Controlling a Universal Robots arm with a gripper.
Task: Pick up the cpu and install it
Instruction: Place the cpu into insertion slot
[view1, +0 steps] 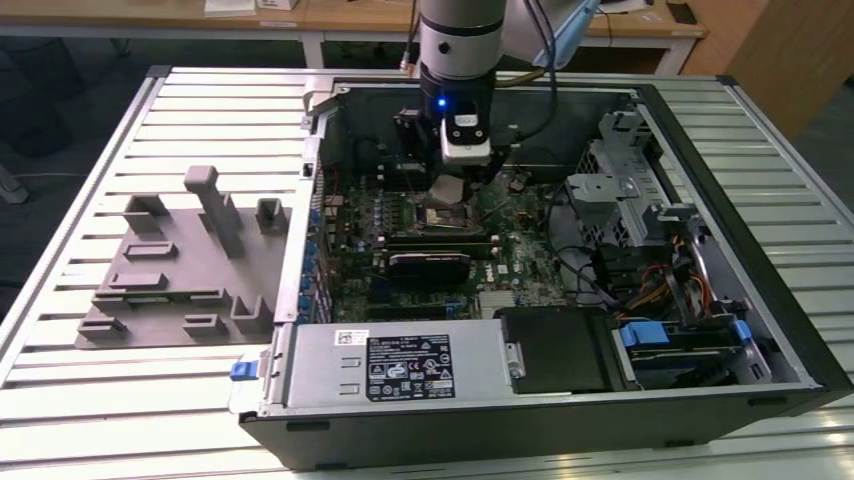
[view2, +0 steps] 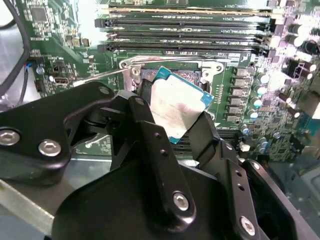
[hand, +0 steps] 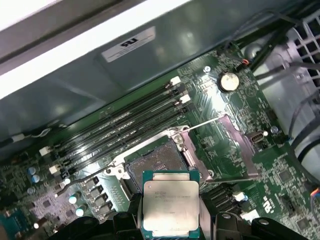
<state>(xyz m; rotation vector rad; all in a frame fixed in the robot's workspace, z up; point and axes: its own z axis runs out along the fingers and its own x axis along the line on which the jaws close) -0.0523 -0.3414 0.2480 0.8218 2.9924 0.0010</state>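
Note:
My gripper (view1: 449, 193) is shut on the cpu (view1: 447, 189), a small flat square chip with a pale silver top. It hangs inside the open computer case, just above the motherboard's socket (view1: 450, 216). In the second wrist view the black fingers (view2: 145, 120) clamp the cpu (view2: 177, 105) by two opposite edges, and it is tilted over the socket (view2: 186, 75). In the first wrist view the cpu (hand: 171, 207) sits a little off the open socket (hand: 155, 165), whose metal load plate (hand: 222, 150) is swung open to one side.
The computer case (view1: 747, 330) lies open on a slatted metal table. Memory slots (hand: 120, 130) run beside the socket. A drive cage and cables (view1: 627, 210) stand at the exterior view's right. The grey fixture blocks (view1: 187, 270) are at its left, and the power supply (view1: 400, 365) is in front.

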